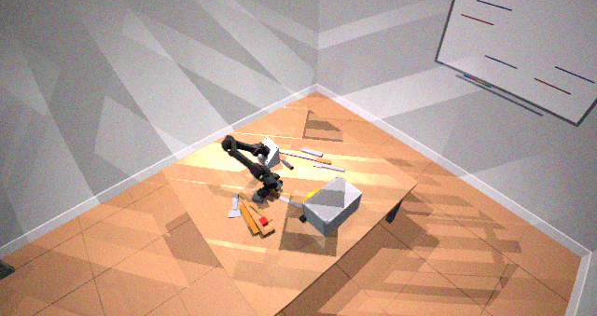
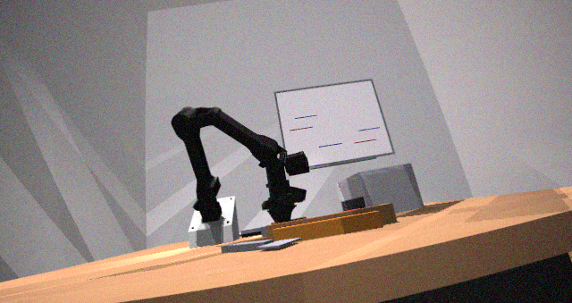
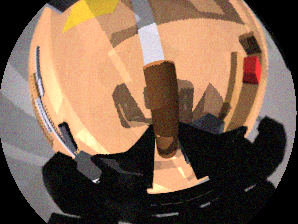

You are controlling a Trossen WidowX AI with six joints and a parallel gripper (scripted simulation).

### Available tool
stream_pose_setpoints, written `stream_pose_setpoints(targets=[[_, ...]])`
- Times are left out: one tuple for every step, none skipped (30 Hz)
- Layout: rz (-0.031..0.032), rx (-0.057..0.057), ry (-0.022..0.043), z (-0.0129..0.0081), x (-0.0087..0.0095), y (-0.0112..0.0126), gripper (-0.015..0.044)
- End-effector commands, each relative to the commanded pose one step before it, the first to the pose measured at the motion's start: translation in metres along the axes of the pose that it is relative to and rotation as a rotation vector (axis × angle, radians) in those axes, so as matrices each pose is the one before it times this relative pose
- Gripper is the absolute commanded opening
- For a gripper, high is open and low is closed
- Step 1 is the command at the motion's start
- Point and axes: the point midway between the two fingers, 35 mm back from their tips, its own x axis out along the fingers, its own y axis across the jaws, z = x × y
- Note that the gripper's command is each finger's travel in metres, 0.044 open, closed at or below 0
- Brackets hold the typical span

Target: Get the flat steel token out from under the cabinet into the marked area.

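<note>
My gripper (image 1: 262,194) (image 2: 281,214) (image 3: 162,124) is low on the table, left of the grey cabinet (image 1: 332,204) (image 2: 380,187). It is shut on a brown stick-like handle (image 3: 161,90) (image 1: 283,198), which points away from me. A grey strip (image 3: 150,38) (image 1: 292,203) lies just past the handle's far end and runs toward the cabinet. I cannot tell whether the two are joined. The yellow marked area (image 1: 311,195) (image 3: 93,6) shows beside the cabinet's front. The steel token is not in sight.
A long brown bar (image 1: 261,215) (image 2: 340,214) with a red block (image 1: 263,221) (image 3: 252,70) and an orange bar (image 1: 249,219) (image 2: 326,227) lie right of my gripper, with a grey flat piece (image 1: 233,209). More strips (image 1: 328,167) lie beyond the arm's base (image 1: 270,150).
</note>
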Motion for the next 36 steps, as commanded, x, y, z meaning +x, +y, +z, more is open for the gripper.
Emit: stream_pose_setpoints(targets=[[-0.00144,-0.0027,-0.00016,-0.00229,-0.00081,0.00054,0.0000],[0.00005,0.0002,0.00000,0.00074,0.00001,-0.00004,0.0000],[0.00006,0.0002,0.00001,0.00092,0.00001,-0.00004,0.0000],[0.00007,0.0003,0.00001,0.00108,0.00001,-0.00004,0.0000],[0.00008,0.0003,0.00001,0.00116,0.00002,-0.00004,0.0000],[0.00007,0.0003,0.00001,0.00117,0.00001,-0.00003,0.0000],[0.00007,0.0003,0.00001,0.00118,0.00002,-0.00001,0.0000],[0.00007,0.0003,0.00001,0.00113,0.00001,0.00000,0.0000],[0.00007,0.0003,0.00001,0.00116,0.00001,0.00002,0.0000],[0.00006,0.0002,0.00001,0.00114,0.00001,0.00003,0.0000],[0.00006,0.0002,0.00001,0.00119,0.00001,0.00004,0.0000],[0.00006,0.0002,0.00000,0.00119,0.00001,0.00005,0.0000],[0.00006,0.0002,0.00000,0.00119,0.00001,0.00006,0.0000],[0.00005,0.0002,0.00000,0.00119,0.00001,0.00006,0.0000],[0.00005,0.0002,-0.00001,0.00119,0.00001,0.00006,0.0000],[0.00005,0.0002,-0.00001,0.00119,0.00001,0.00006,0.0000],[0.00004,0.0002,-0.00001,0.00119,0.00001,0.00006,0.0000],[0.00004,0.0002,-0.00001,0.00119,0.00001,0.00006,0.0000],[0.00004,0.0002,-0.00002,0.00119,0.00001,0.00006,0.0000],[0.00004,0.0002,-0.00002,0.00119,0.00001,0.00006,0.0000],[0.00003,0.0001,-0.00002,0.00119,0.00001,0.00006,0.0000],[0.00003,0.0001,-0.00002,0.00119,0.00001,0.00006,0.0000],[0.00003,0.0001,-0.00002,0.00119,0.00000,0.00006,0.0000],[0.00003,0.0001,-0.00002,0.00119,0.00000,0.00006,0.0000],[0.00003,0.0001,-0.00003,0.00119,0.00000,0.00006,0.0000],[0.00003,0.0001,-0.00003,0.00119,0.00000,0.00006,0.0000],[0.00002,0.0001,-0.00003,0.00119,0.00000,0.00006,0.0000],[0.00002,0.0001,-0.00003,0.00119,0.00000,0.00005,0.0000],[0.00002,0.0001,-0.00003,0.00119,0.00000,0.00005,0.0000],[0.00002,0.0001,-0.00003,0.00119,0.00000,0.00005,0.0000],[0.00002,0.0001,-0.00003,0.00119,0.00000,0.00005,0.0000],[0.00002,0.0001,-0.00003,0.00119,0.00000,0.00005,0.0000],[0.00002,0.0001,-0.00004,0.00119,0.00000,0.00005,0.0000],[0.00002,0.0001,-0.00004,0.00119,0.00000,0.00005,0.0000],[0.00001,0.0001,-0.00004,0.00119,0.00000,0.00005,0.0000],[0.00001,0.0001,-0.00004,0.00119,0.00000,0.00005,0.0000]])
